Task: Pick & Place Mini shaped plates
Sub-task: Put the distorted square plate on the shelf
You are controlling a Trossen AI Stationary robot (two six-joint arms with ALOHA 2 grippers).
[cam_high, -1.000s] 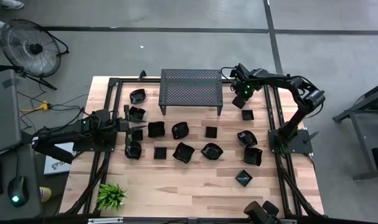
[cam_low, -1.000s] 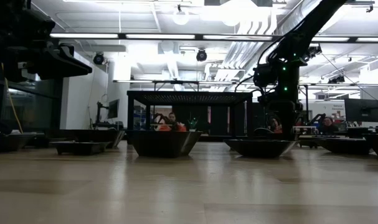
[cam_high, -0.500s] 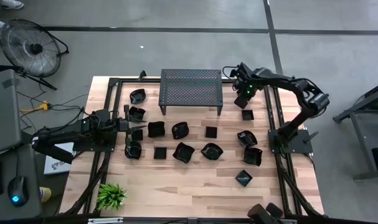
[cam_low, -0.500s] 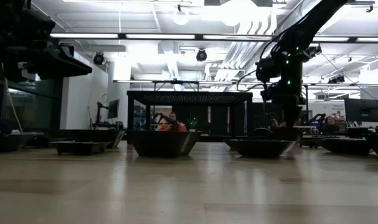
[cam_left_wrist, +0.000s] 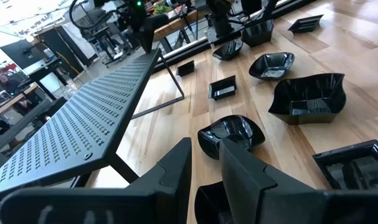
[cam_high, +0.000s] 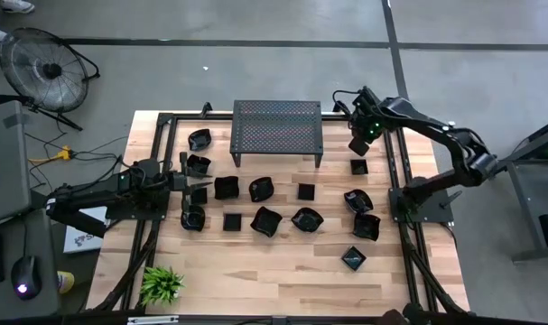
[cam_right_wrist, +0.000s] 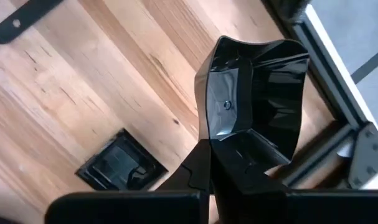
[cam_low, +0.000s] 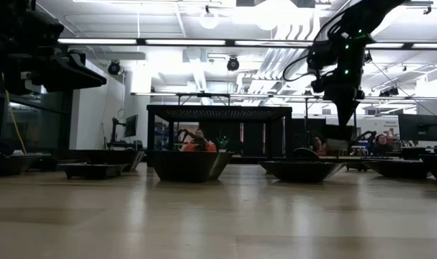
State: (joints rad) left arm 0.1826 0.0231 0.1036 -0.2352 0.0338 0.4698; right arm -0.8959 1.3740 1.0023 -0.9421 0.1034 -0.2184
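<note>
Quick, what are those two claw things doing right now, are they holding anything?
Left gripper: fingers slightly apart, holding nothing, well above the plates.
Right gripper: fingers shut on a black square plate, lifted above the table.

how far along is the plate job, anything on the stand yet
Nothing looks placed yet: the large black perforated metal stand has a bare top. In hand: the right hand is shut on one glossy black square-ish mini plate, lifted above the table beside the stand. The left hand waits well above the dishes on the table's left side. Left: over a dozen small black plates, such as this lobed one, lie scattered on the wooden table.
</note>
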